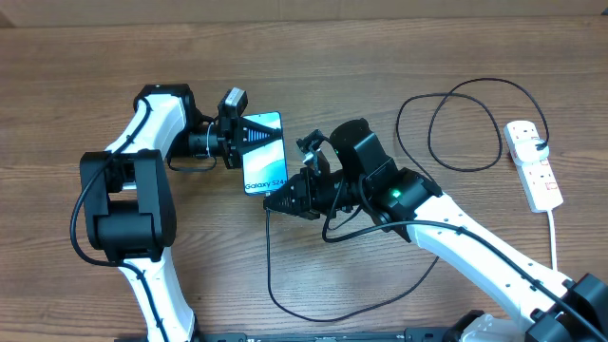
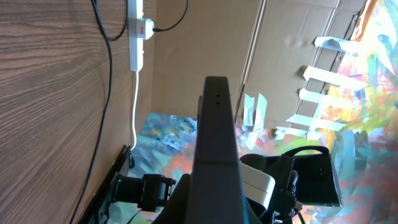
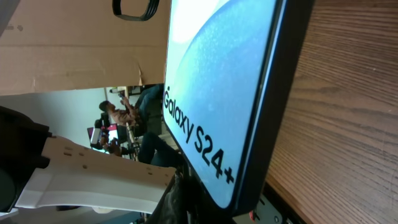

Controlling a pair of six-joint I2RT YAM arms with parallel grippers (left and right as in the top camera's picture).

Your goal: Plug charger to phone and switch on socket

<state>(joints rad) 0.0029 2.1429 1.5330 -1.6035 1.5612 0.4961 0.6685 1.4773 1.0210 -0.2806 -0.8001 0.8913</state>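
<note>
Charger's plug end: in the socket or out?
In. The charger ends in a white plug seated in the socket; the left wrist view also shows the cable entering the strip.

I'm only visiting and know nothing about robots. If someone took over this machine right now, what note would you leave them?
Left gripper: shut on the phone, gripping its upper end.
Right gripper: shut, apparently on the charger connector end, at the phone's lower edge.
Socket: far right on the table, white plug in it.
Done: plug in socket, phone held.
Left: seat the connector (cannot tell if it is in), then switch on the socket.
</note>
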